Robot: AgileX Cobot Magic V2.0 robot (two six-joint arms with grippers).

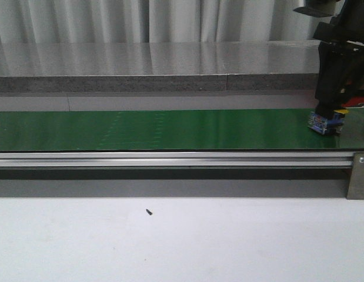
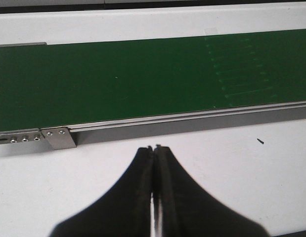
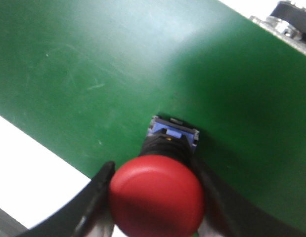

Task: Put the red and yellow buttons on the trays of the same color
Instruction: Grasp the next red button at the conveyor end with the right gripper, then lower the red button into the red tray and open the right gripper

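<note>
A red button (image 3: 156,196) with a black collar and a blue base (image 3: 173,131) stands on the green belt (image 3: 93,74), and my right gripper (image 3: 155,173) is shut on it, one finger on each side of its red cap. In the front view the right gripper (image 1: 329,114) is down at the far right end of the belt (image 1: 170,129), with the button's blue base (image 1: 323,123) showing under it. My left gripper (image 2: 153,148) is shut and holds nothing, over the white table just in front of the belt's metal rail (image 2: 192,121). No yellow button shows. The trays are not clearly in view.
A small red patch (image 1: 363,101) shows behind the right arm at the picture's edge; I cannot tell what it is. An aluminium rail (image 1: 170,158) runs along the belt's front, with a bracket (image 1: 358,176) at its right end. A small dark speck (image 1: 149,212) lies on the white table.
</note>
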